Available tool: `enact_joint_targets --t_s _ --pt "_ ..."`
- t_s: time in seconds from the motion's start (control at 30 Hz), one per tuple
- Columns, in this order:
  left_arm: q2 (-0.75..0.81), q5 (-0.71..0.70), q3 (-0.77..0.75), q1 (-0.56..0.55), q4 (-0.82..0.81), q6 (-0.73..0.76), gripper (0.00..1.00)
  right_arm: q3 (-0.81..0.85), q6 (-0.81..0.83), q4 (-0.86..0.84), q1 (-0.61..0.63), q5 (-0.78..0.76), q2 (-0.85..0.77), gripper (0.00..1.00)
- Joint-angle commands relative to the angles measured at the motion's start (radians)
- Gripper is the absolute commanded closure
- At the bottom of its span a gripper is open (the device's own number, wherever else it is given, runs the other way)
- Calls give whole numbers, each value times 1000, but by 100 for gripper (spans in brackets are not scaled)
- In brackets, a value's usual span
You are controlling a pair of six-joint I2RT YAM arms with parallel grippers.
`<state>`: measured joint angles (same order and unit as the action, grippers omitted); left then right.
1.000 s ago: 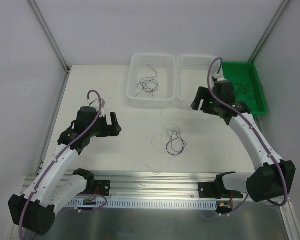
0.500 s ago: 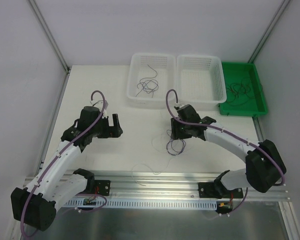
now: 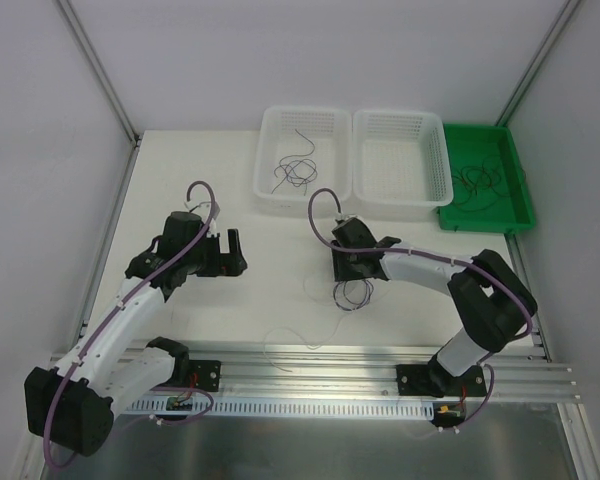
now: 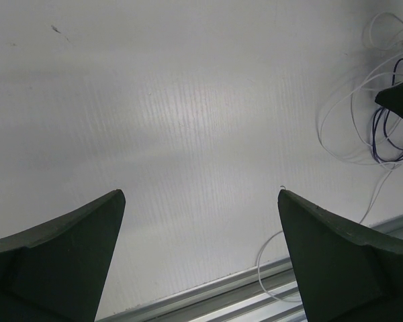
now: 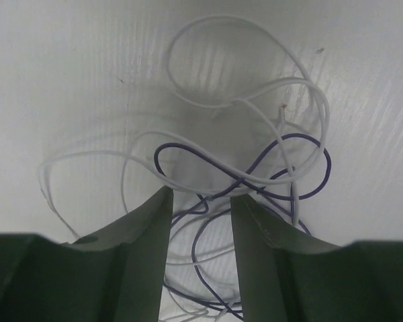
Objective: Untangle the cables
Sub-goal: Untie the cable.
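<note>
Centrally on the white table (image 3: 270,300), toward its near side, lies the tangle of cables (image 3: 352,293): thin white and dark purple loops crossing one another. The right gripper (image 5: 200,198) stands directly over the far part of the tangle, with its fingers (image 5: 138,248) pointing down at it. Its jaws are partly apart, the gap wider than any strand. Several purple and white loops run under that gap on the table surface, and nothing is clamped. The left gripper (image 4: 200,201) hovers left of the tangle and well apart from it, jaws spread wide, holding nothing, with bare table beneath.

An aluminium rail (image 3: 320,365) runs along the near edge, and a loose white strand (image 3: 298,338) runs from the tangle out over it. Along the far edge, two white mesh baskets sit side by side, touching. The left basket (image 3: 300,207) holds curly dark wires (image 3: 296,172). The right basket (image 3: 400,203) meets a green tray (image 3: 505,150) that holds thin dark strands (image 3: 477,182). Grey panel walls (image 3: 40,150) close in the left and right sides. The broadest bare table lies at the far left, with a narrower band between the baskets and the two grippers.
</note>
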<state>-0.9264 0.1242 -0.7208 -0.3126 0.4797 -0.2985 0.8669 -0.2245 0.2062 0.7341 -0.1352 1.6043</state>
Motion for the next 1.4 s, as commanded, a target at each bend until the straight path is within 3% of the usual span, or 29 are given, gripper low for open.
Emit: enact_joint_targets --t_s 0.0,0.07,0.27,0.33,0.5,0.8,1.0,1.1,1.27,1.37 --pt "-9 28 -5 7 -1 13 1 24 -18 -33 10 -53 29 58" --pt "-14 32 -5 7 -1 13 1 26 0 -60 22 -43 43 61" --pt "-23 72 -5 6 -6 16 1 72 40 -54 27 -49 14 94" --pt "-20 95 -3 6 -15 10 1 87 48 -21 28 -61 -19 99" --pt "0 160 6 -14 -75 -78 1 124 68 65 27 -96 -188 99" --pt "-2 12 167 -338 -401 -365 1 171 111 246 28 -242 -455 99" --pt "-113 -144 141 -551 -538 -380 1 216 119 308 28 -256 -576 99" --pt "-167 -208 144 -608 -657 -367 1 210 117 314 27 -247 -596 99" --pt "-210 -222 239 -611 -1058 -445 2 140 99 283 27 -190 -639 99" --pt "-271 -213 219 -612 -1165 -464 3 121 91 268 28 -169 -652 99"
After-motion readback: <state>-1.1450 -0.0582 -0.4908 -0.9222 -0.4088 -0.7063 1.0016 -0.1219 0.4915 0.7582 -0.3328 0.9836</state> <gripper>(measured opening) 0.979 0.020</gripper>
